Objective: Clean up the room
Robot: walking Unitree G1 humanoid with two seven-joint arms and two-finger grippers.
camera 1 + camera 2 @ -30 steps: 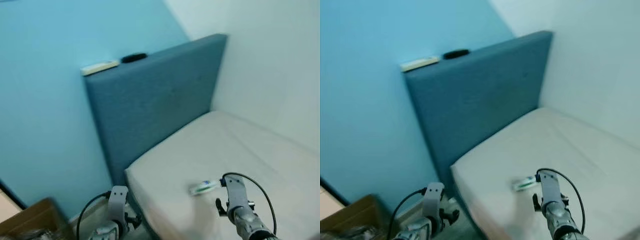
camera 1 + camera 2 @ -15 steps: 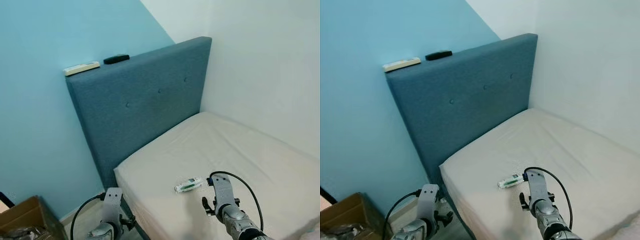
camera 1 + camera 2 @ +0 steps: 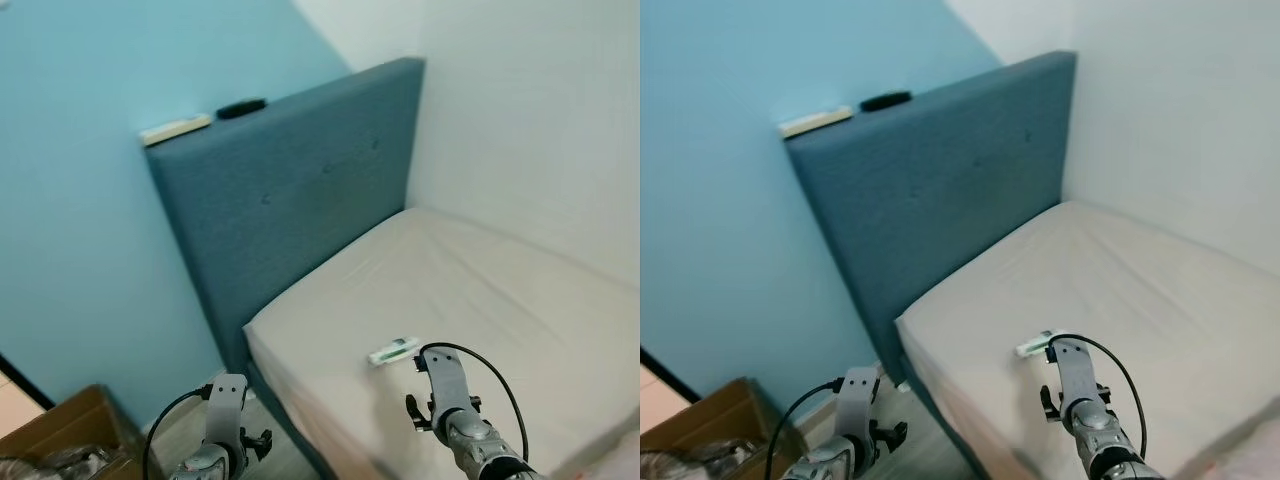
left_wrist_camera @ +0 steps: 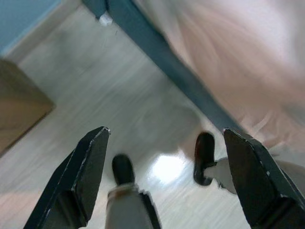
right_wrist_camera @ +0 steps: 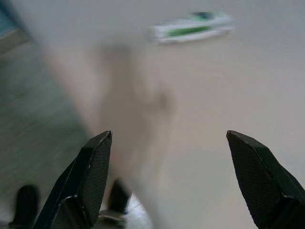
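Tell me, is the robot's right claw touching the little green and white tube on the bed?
Apart. The right wrist view shows bare mattress between the open right gripper and the tube.

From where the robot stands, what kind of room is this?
Most likely a bedroom: a bare mattress against a tall padded blue headboard, two remotes resting on its top edge.

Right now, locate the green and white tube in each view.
Left eye: tube on the mattress near its front edge, just beyond the right hand.
Right eye: same spot.
Right wrist: ahead of the fingers.
Left wrist: not in it.
Shared landmark: mattress.
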